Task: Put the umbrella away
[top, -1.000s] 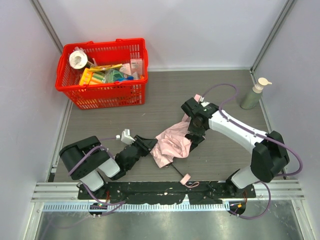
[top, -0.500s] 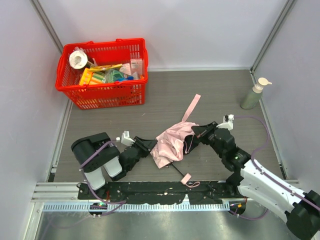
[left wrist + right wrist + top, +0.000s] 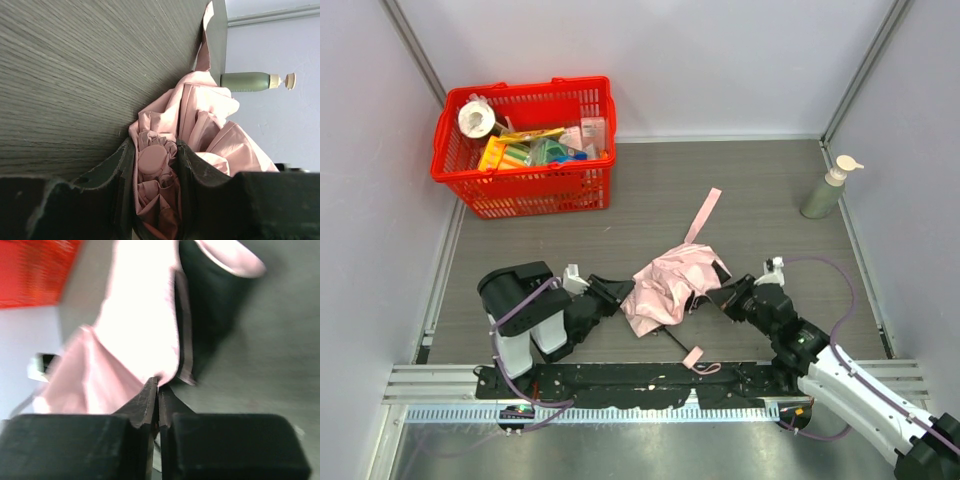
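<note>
Pleats of crumpled umbrella (image 3: 665,285) clamped by left end effector (image 3: 153,152); right end effector (image 3: 158,386) closed.

The umbrella (image 3: 665,288) is pale pink pleated fabric, with a thin black shaft (image 3: 670,340) and a small pink handle (image 3: 691,356). The basket (image 3: 535,192) is bright red plastic in an open grid. The table (image 3: 650,200) is dark grey with fine wood grain. The pump bottle (image 3: 823,192) is sage green, its pump cream. The left gripper (image 3: 155,146) and right gripper (image 3: 158,384) are matte black.
</note>
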You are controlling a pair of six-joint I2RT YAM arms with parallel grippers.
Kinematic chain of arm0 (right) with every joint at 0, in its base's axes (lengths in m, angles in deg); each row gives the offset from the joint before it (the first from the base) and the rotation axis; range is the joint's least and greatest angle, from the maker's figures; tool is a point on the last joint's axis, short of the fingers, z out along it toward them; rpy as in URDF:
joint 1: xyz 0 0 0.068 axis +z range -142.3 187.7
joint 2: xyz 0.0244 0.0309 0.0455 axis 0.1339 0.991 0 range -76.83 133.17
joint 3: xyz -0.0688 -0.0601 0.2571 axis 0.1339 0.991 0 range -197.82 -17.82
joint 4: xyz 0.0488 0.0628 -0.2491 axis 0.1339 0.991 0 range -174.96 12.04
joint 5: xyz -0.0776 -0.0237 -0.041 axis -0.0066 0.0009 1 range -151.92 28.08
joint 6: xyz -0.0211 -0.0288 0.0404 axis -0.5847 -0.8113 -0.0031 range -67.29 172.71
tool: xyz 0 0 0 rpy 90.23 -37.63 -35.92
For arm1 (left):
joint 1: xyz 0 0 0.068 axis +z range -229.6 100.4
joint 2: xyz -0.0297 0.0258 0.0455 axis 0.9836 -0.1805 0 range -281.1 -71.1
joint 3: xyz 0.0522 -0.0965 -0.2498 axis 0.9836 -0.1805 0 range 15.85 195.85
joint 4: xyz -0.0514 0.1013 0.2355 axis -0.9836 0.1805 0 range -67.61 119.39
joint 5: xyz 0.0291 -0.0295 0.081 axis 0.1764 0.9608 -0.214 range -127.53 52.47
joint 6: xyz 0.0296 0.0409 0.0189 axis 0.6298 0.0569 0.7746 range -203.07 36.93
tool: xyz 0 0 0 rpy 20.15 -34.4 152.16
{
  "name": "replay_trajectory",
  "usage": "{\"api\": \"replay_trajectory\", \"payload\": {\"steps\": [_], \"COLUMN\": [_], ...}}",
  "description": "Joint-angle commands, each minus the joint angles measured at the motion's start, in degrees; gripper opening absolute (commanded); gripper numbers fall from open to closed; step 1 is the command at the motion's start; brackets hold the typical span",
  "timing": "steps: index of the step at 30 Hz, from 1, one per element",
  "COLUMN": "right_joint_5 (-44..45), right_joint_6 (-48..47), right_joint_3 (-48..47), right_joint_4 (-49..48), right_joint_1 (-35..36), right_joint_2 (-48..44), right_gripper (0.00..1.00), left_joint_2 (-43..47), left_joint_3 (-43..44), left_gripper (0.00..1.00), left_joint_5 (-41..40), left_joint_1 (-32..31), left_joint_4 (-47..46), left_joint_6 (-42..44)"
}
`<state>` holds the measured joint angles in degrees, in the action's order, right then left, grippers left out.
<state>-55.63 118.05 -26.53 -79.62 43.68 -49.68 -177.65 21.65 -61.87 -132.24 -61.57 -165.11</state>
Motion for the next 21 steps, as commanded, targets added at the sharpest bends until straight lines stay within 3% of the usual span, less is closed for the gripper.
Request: {"api": "replay_trajectory", "payload": {"steps": [1,5,8,10,15,21], "right_joint_5": [-9.67,-12.35,-9.20,-7.43,-7.16,-9.87], "right_joint_6": [1.81,-0.12,-3.80,-6.01,-15.13,-26.91], "right_joint_3": [1.85,-4.53,-11.49,-16.06,-25.99,-34.44], "right_joint_4": [18.27,31.28,39.11,39.31,37.38,29.75], "right_joint_1": [-0.13,-0.13,-0.13,-0.13,-0.13,-0.13], "right_joint_2": [-1.32,-1.57,-8.32,-9.31,2.69,15.80], "right_gripper": [0.16,0.24,0.44,0.54,0.61,0.62], "left_joint_2": [1.60,2.04,2.57,3.00,4.85,9.24], "left_joint_3": [-0.88,-0.97,-0.88,-0.71,-0.44,1.14], "left_gripper": [0.00,0.00,0.00,0.00,0.00,0.00], "left_joint_5": [-1.50,-1.50,-1.24,-1.06,0.25,1.57], "left_joint_1": [0.17,0.08,0.08,0.08,0.08,0.17], "left_joint_4": [-0.59,-0.50,-0.32,0.11,2.04,8.45], "left_joint_6": [5.75,5.66,6.28,6.45,7.16,8.65]}}
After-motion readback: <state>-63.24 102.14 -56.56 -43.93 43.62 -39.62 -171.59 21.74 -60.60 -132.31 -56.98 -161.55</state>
